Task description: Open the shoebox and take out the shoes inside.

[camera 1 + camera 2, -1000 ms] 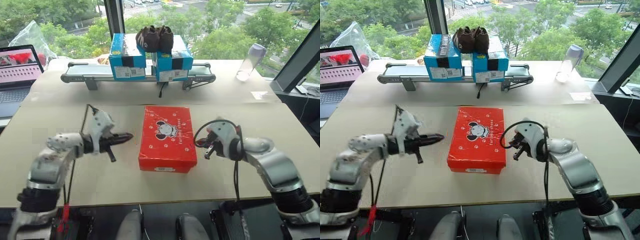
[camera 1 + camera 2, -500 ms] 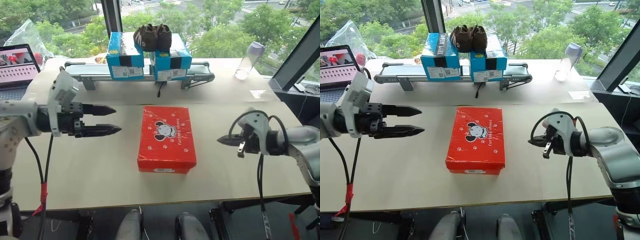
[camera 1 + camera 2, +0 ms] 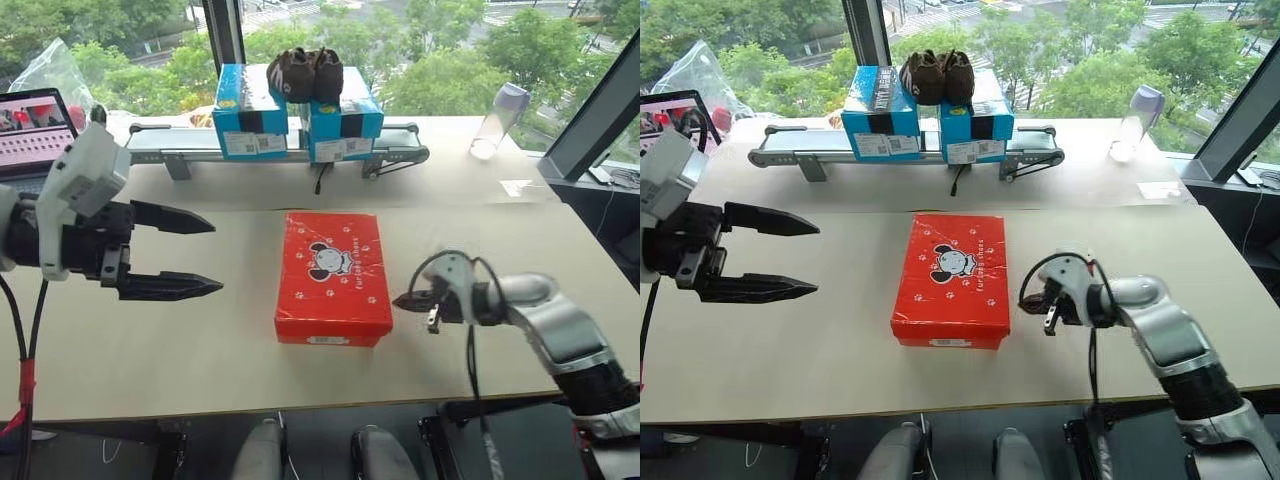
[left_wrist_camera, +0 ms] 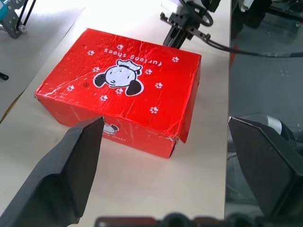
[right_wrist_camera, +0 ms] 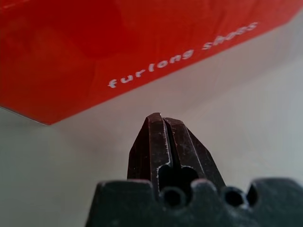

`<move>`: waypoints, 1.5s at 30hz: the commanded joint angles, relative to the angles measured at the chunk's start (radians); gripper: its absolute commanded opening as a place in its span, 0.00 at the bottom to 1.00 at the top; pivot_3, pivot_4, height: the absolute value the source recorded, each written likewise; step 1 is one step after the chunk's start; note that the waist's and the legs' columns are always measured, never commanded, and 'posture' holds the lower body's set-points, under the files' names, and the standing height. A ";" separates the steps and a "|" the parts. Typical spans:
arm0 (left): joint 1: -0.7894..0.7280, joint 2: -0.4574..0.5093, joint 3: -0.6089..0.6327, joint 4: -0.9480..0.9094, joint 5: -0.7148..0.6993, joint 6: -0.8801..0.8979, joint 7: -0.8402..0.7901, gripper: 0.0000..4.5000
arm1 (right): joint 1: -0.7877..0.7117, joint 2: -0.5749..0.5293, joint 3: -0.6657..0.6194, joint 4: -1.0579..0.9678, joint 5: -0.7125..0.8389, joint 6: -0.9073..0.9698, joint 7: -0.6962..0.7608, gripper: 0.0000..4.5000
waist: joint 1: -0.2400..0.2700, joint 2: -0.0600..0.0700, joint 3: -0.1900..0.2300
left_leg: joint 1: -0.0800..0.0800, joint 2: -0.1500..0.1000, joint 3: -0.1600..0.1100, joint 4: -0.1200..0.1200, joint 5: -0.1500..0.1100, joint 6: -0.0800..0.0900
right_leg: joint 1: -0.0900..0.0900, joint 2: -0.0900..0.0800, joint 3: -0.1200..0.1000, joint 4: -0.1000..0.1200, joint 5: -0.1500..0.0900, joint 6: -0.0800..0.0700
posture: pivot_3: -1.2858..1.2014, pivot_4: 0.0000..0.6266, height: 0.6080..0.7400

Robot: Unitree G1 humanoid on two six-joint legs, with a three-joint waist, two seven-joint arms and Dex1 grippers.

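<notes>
A pale tabletop is seen across the frame. Large windows with a dark mullion run along the top, green trees showing outside. A slanted dark window frame is seen at upper right.

Bright window daylight; soft shadows; right wrist close-up blurred.

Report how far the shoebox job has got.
Nothing looks done: the shoebox lies on the table with its lid closed. In hand: the shut right gripper sits low by its right side, apart from it; the left gripper hangs open to its left. Left: open the lid, lift out the shoes.
</notes>
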 commanded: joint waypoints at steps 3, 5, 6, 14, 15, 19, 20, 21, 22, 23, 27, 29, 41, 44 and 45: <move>0.063 0.052 0.122 -0.022 -0.018 0.029 -0.002 0.99 | -0.079 0.045 -0.047 -0.047 0.079 0.024 0.034 0.00 | 0.000 0.000 0.000 | 0.000 0.000 0.000 0.000 0.000 0.000 | 0.000 0.000 0.000 0.000 0.000 0.000 | 0.52 0.24 1.00; 0.130 0.060 0.166 -0.025 0.012 0.022 -0.016 0.99 | -0.117 0.053 -0.074 -0.070 0.138 0.071 0.054 0.00 | -0.001 0.000 0.000 | 0.001 0.001 0.000 0.000 0.000 0.000 | 0.000 0.000 0.000 0.001 0.000 0.000 | 0.52 0.24 1.00; 0.159 0.061 0.186 -0.026 0.024 0.018 -0.021 0.99 | -0.137 0.055 -0.088 -0.081 0.169 0.099 0.063 0.00 | -0.002 0.000 0.000 | 0.001 0.001 0.000 0.000 0.000 0.000 | 0.000 0.000 0.000 0.001 0.000 0.000 | 0.52 0.24 1.00; 0.255 0.054 0.337 -0.068 0.010 0.059 -0.004 0.99 | -0.402 0.184 -0.105 -0.053 0.272 0.166 0.034 0.00 | -0.005 0.001 0.000 | 0.001 0.003 0.000 -0.001 0.000 0.000 | -0.001 0.002 0.000 0.001 0.001 -0.002 | 0.52 0.24 1.00; 0.261 0.058 0.361 -0.075 0.007 0.071 -0.006 0.99 | -0.434 0.211 -0.085 -0.033 0.255 0.144 0.032 0.00 | -0.004 0.001 0.000 | 0.001 0.003 0.000 -0.001 0.000 0.000 | -0.001 0.002 0.000 0.001 0.001 -0.002 | 0.52 0.24 1.00; 0.254 0.081 0.476 -0.106 -0.042 0.157 -0.005 0.99 | -0.585 0.397 -0.002 0.128 0.181 0.017 0.002 0.00 | -0.008 0.001 0.000 | 0.001 0.002 0.000 -0.002 0.000 -0.001 | -0.002 0.002 0.000 0.001 0.001 -0.002 | 0.52 0.24 1.00; 0.250 0.084 0.492 -0.113 -0.058 0.174 -0.001 0.99 | -0.606 0.426 0.008 0.162 0.166 -0.008 0.003 0.00 | -0.011 0.001 0.000 | 0.001 0.002 0.000 -0.002 0.000 -0.001 | -0.002 0.003 0.000 0.001 0.001 -0.002 | 0.52 0.24 1.00; 0.244 0.087 0.509 -0.121 -0.077 0.194 0.002 0.99 | -0.623 0.452 0.018 0.194 0.153 -0.032 0.005 0.00 | -0.014 0.001 0.000 | 0.001 0.003 0.000 -0.003 0.001 -0.002 | -0.003 0.003 0.001 0.001 0.001 -0.003 | 0.52 0.24 1.00; 0.238 0.092 0.531 -0.132 -0.100 0.221 0.009 0.99 | -0.640 0.484 0.035 0.232 0.132 -0.069 0.008 0.00 | -0.016 0.001 0.000 | 0.001 0.003 0.000 -0.003 0.001 -0.002 | -0.003 0.004 0.001 0.001 0.001 -0.003 | 0.52 0.24 1.00; 0.233 0.096 0.550 -0.142 -0.121 0.244 0.016 0.99 | -0.654 0.511 0.049 0.267 0.114 -0.099 0.009 0.00 | -0.015 0.001 0.000 | 0.001 0.003 0.000 -0.003 0.001 -0.002 | -0.003 0.004 0.001 0.001 0.001 -0.003 | 0.52 0.24 1.00; 0.217 0.111 0.609 -0.172 -0.192 0.319 0.050 0.99 | -0.679 0.583 0.102 0.371 0.045 -0.198 0.011 0.00 | -0.013 0.000 0.000 | 0.001 0.002 -0.002 -0.003 0.001 -0.003 | -0.002 0.004 0.000 0.002 0.001 -0.003 | 0.52 0.24 1.00; 0.210 0.116 0.614 -0.174 -0.219 0.332 0.069 0.99 | -0.681 0.582 0.104 0.391 0.024 -0.219 0.019 0.00 | -0.015 0.000 0.000 | 0.001 0.003 -0.002 -0.003 0.001 -0.004 | -0.002 0.004 0.000 0.001 0.001 -0.003 | 0.52 0.24 1.00; 0.239 0.035 0.350 -0.157 -0.211 0.119 0.130 1.00 | -0.648 0.355 -0.071 0.057 0.105 0.392 -0.169 0.31 | -0.002 0.001 0.000 | 0.001 0.004 -0.001 -0.005 0.001 -0.006 | -0.004 0.005 0.001 0.002 0.002 -0.007 | 0.52 0.24 1.00; 0.226 0.025 0.240 -0.128 -0.162 0.032 0.114 1.00 | -0.610 0.306 -0.072 -0.062 0.098 0.549 -0.240 0.53 | -0.004 0.000 0.000 | 0.001 0.004 0.000 -0.006 0.001 -0.006 | -0.005 0.006 0.002 0.002 0.002 -0.007 | 0.52 0.24 1.00; 0.209 0.019 0.178 -0.108 -0.136 -0.010 0.104 1.00 | -0.593 0.289 -0.073 -0.111 0.092 0.631 -0.278 0.58 | -0.004 0.000 0.000 | 0.001 0.004 0.001 -0.006 0.001 -0.006 | -0.006 0.006 0.003 0.002 0.002 -0.007 | 0.52 0.24 1.00</move>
